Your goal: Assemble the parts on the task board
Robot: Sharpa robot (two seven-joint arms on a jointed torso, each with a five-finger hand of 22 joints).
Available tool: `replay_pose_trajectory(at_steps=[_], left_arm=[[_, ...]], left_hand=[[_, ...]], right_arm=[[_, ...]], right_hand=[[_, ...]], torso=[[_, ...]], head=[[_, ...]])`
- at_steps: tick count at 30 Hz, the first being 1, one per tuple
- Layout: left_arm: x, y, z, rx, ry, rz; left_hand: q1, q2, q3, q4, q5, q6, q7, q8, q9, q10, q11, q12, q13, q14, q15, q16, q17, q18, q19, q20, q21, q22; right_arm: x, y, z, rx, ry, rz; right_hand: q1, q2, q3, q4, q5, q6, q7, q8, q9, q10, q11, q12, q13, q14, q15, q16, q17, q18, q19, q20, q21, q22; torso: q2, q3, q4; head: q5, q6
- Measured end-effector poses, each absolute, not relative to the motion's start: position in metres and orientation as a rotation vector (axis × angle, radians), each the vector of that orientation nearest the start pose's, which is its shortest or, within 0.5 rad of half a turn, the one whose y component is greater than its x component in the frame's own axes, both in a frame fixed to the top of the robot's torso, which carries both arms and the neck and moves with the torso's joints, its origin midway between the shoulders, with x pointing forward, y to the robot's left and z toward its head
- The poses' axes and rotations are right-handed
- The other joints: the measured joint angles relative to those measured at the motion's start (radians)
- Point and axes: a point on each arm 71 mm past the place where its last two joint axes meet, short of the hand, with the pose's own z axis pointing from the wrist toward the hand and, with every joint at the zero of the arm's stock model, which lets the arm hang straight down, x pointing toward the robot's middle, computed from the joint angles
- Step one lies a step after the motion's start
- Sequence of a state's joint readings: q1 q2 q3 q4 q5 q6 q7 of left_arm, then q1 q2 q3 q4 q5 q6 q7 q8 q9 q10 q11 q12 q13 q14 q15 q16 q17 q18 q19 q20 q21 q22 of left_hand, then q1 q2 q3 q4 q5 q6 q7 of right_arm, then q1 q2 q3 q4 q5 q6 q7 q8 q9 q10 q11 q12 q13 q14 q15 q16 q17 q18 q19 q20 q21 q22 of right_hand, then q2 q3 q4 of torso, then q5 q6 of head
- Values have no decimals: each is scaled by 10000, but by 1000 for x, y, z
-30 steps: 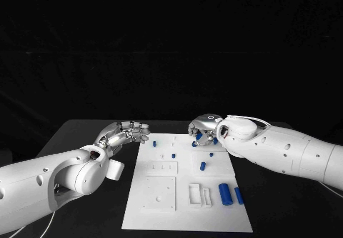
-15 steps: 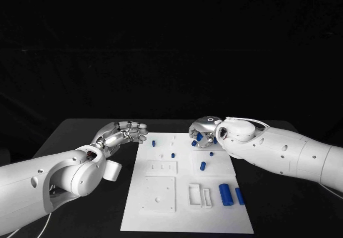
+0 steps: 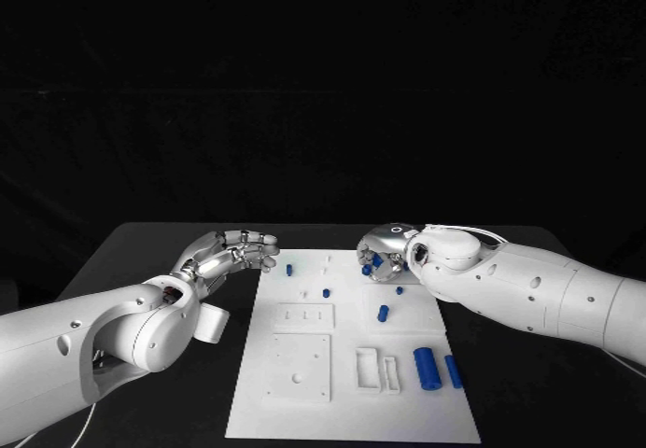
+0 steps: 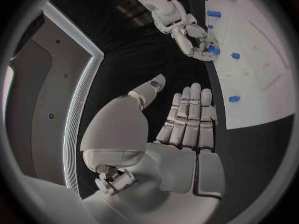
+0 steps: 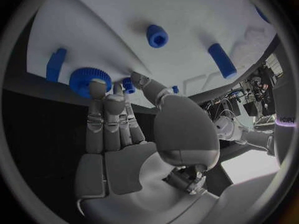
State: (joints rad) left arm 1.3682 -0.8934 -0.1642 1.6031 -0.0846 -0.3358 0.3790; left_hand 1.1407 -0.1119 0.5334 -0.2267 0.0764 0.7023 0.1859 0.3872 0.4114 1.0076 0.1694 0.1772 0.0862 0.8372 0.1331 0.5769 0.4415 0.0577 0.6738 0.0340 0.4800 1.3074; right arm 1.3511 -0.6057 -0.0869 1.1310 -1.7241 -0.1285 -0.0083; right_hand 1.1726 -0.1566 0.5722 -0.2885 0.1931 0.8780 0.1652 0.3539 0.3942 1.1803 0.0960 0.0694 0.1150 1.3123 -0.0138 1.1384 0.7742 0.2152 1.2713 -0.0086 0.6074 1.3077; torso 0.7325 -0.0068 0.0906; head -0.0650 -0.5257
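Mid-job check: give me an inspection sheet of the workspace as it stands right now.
Surface: black table, bare around the board.
Job's things: white task board; blue parts on it, two long ones at its near right, a gear by the right hand's fingertips.
Clutter: nothing seen.
Hands: left hand open beside the board; right hand over the far edge, hold on a part unclear.
Cables: thin white cable on the right arm.
Surroundings: dark backdrop.
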Motion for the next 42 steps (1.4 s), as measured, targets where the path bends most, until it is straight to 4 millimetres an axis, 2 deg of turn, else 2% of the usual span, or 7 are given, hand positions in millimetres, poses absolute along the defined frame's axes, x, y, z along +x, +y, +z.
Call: replay_pose_trajectory(at_steps=[6,11,12,20,25,30,42], left_arm=[[485,211,-137,-9075,14613,-15052],[485,211,-137,-9072,14621,-15055],[485,211,-137,-9071,14622,-15056],[486,211,-137,-9064,14634,-15056],[486,211,-137,-9062,14638,-15055],[486,211,-137,-9059,14644,-15061],[487,211,-137,-9051,14648,-15058]], left_hand=[[0,0,10,-10,0,0,0,0,-9,0,0,0,-3,0,0,0,-9,-40,0,0,0,-1],[0,0,10,-9,0,0,0,-45,-10,0,0,0,-8,0,0,0,-9,-42,0,0,0,-1],[0,0,10,-9,0,0,0,-45,-9,0,0,0,-8,0,0,0,-9,-41,0,0,0,-1],[0,0,44,-44,0,0,0,-45,-9,-38,38,0,-21,0,0,0,-22,-45,0,0,0,7],[0,0,44,-44,0,0,0,-45,-18,-38,38,0,-21,0,0,0,-21,-45,0,0,0,6],[1,0,69,-69,0,0,0,-45,-18,-38,38,-32,-30,0,0,42,-31,-46,0,1,0,6],[1,0,69,-68,0,0,0,-45,-17,-37,37,-41,-39,0,0,46,-30,-50,0,0,0,4]], right_arm=[[568,-184,-146,-5291,16336,3525],[568,-183,-145,-5275,16308,3555],[569,-183,-144,-5268,16303,3556],[569,-183,-142,-5217,16262,3579],[569,-182,-141,-5183,16206,3578],[568,-181,-141,-5169,16086,3574],[563,-174,-142,-4878,15336,3648]], right_hand=[[-254,145,275,54,-270,185,-50,0,11,268,-83,81,93,-11,-28,38,-100,-16,18,18,28,0],[-450,133,537,125,-500,329,-105,12,30,459,-175,90,189,-25,-117,77,-175,-21,26,26,107,-1],[-480,162,601,139,-550,386,-122,48,40,523,-186,123,211,-42,-134,77,-199,-70,10,18,117,-1],[-592,197,907,267,-779,491,-189,53,68,659,-228,122,364,-14,-173,117,-271,-72,-37,-3,159,-1],[-590,197,1602,362,-1275,728,-268,109,121,881,-325,148,477,-16,-250,233,-323,-87,5,-44,232,-1],[-576,210,2091,359,-1325,1070,-377,271,200,1144,-495,279,493,47,-328,302,-336,-157,22,-61,349,-2],[-542,177,2473,382,-1429,1136,-405,371,373,1195,-515,390,493,64,-345,302,-413,-173,24,-60,465,-2]], torso=[[62,-23,83],[95,-37,106],[103,-42,107],[145,-46,105],[165,-48,102],[177,-48,97],[206,-53,98]], head=[[-115,45],[-136,60],[-136,64],[-128,81],[-135,87],[-131,101],[-112,176]])
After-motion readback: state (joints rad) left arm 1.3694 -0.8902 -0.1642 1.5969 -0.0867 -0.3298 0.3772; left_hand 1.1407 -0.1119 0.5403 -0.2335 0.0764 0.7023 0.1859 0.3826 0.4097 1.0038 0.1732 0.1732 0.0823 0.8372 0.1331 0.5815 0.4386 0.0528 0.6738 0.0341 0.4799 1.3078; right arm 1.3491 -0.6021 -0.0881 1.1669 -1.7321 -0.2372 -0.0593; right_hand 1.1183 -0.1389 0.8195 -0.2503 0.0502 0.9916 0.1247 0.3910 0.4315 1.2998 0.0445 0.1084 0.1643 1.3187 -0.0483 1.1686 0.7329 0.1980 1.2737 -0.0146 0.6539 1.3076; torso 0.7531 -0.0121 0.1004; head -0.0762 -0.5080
